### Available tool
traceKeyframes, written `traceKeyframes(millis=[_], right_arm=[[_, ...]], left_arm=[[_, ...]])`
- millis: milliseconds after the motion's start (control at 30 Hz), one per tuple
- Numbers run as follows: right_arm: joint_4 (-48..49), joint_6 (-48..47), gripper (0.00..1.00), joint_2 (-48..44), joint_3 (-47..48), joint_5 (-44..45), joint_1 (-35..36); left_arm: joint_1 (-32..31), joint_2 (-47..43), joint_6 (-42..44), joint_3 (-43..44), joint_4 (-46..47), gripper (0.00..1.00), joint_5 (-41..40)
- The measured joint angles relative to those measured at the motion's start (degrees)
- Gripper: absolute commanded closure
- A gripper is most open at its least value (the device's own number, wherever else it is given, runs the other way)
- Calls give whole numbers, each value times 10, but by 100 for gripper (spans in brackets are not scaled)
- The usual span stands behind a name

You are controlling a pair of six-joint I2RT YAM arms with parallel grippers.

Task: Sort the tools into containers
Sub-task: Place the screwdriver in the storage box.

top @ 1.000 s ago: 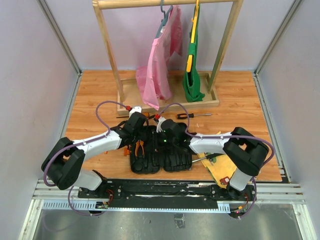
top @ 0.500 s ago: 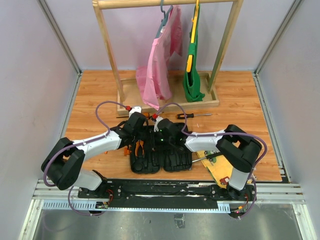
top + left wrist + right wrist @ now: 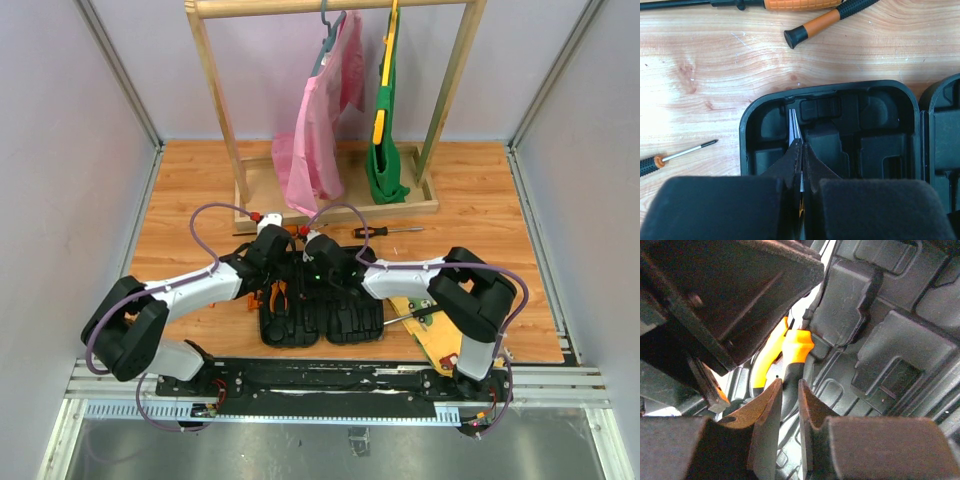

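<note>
**tool case** (image 3: 345,325): black, lying open at lower centre of the overhead view, both moulded halves face up. most slots in view are unfilled.

**orange-handled pliers** (image 3: 797,345): in the left half of the case, metal nose toward the far rim. the only tool seen inside the case.

**left gripper** (image 3: 800,146): fingers pressed together on the pliers' nose. the silver tip shows just past them, over a slot.

**right gripper** (image 3: 789,386): narrow gap, one finger on each side of the dark lower part of a pliers handle. this reads as a grip, though contact is not fully clear.

**long screwdriver** (image 3: 385,231): loose on the table, upper right of the case.

**second screwdriver** (image 3: 400,317): lying across the yellow board (image 3: 445,345), right of the case.

**orange handle** (image 3: 800,4) and **orange-and-black handle** (image 3: 825,21): top of the left wrist view, on the table beyond the case rim.

**small screwdriver** (image 3: 675,156): left edge of the same view, on the table.

**status**: judged early in the task.
- the pliers are being seated and look not yet released.
- at least five tools lie outside the case and are left to place.
- the case itself is open.
</note>
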Motion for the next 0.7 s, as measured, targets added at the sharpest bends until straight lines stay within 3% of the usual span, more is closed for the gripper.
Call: traceKeyframes(millis=[267, 700], right_arm=[[-65, -5, 88, 1, 31, 43, 6], [-109, -5, 87, 12, 57, 64, 13]], left_arm=[[0, -10, -2, -13, 13, 100, 3], [1, -31, -10, -42, 45, 100, 11]])
